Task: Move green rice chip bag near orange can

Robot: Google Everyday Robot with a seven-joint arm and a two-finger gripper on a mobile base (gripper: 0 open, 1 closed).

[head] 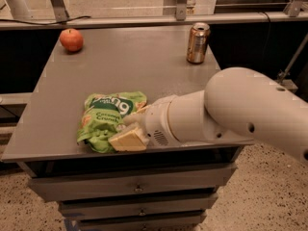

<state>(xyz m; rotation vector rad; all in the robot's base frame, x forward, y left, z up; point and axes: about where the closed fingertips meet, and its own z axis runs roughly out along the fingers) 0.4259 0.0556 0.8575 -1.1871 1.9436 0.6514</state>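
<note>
Pincer: the pincer [123,130] sits low over the front edge of the tabletop [144,71], a little left of the middle, at the right side of the green rice chip bag [107,119].
Pincer state: narrowly spread, its two cream fingers [129,139] pinching the bag's right edge, with crinkled green film showing between them. The lower finger lies flat at the bag's front right corner and the upper finger rests against its right side.
Arm: a thick white arm [250,109] comes in from the right and crosses the front right corner of the tabletop. Its wrist housing is just behind the pincer.
Green rice chip bag: lies near the front edge, left of centre, label up and crumpled, touching the pincer.
Orange can: the orange can [198,43] stands upright near the far right corner, well apart from the bag.
Apple: a red-orange apple [71,39] sits near the far left corner, well apart from the bag and the can.
Tabletop: grey, flat, with drawers [137,186] beneath the front edge.
</note>
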